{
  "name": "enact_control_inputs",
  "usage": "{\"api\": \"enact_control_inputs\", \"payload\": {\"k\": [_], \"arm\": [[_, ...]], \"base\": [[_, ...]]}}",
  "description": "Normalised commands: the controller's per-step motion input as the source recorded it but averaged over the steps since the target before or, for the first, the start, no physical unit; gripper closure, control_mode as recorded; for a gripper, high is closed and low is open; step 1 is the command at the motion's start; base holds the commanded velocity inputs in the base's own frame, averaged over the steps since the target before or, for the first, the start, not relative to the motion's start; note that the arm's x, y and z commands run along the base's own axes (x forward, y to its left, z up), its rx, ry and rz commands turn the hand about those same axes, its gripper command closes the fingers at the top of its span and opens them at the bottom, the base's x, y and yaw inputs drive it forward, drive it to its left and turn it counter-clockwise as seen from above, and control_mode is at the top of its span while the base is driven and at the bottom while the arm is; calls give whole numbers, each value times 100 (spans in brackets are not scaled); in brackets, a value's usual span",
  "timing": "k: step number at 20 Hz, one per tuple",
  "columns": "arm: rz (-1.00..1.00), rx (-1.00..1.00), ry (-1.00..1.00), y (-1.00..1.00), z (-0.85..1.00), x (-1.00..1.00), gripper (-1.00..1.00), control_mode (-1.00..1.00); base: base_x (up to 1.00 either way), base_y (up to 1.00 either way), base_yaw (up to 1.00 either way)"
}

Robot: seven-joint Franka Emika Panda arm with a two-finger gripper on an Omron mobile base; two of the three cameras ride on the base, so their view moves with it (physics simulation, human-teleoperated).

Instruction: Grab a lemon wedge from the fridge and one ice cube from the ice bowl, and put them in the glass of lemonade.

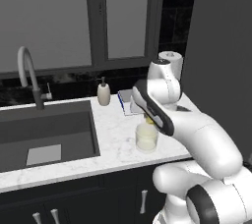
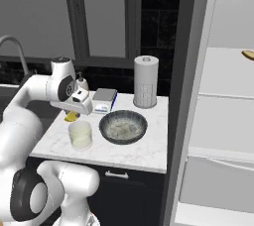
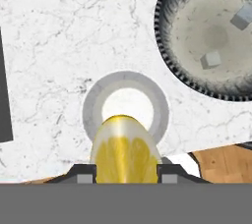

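Pincer pinching a yellow lemon wedge, poised directly above the glass of lemonade on the white marble table. Beside the glass sits the dark ice bowl holding two ice cubes. The fridge stands open to the right.

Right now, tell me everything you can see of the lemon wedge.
The lemon wedge is a small bright yellow slice with a smooth, glossy rind along its rounded back and paler, segmented flesh on its cut face. It is clamped between the two fingertips of the gripper, one at each side, and hangs in the air directly above the mouth of the glass of lemonade, not yet in the drink. In the right base view it shows as a yellow bit just over the glass.
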Motion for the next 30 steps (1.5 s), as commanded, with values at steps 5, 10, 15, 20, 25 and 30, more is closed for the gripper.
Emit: {"api": "enact_control_inputs", "payload": {"k": [5,10,15,20,25,30], "arm": [[0,2,0,-8,-56,-31,100,-100],[0,0,0,3,-26,-10,100,-100],[0,-1,0,6,-9,12,100,-100],[0,0,0,0,-3,24,100,-100],[0,0,0,0,0,23,100,-100],[0,0,0,0,0,15,100,-100]], "base": [[0,0,0],[0,0,0],[0,0,0],[0,0,0],[0,0,0],[0,0,0]]}}
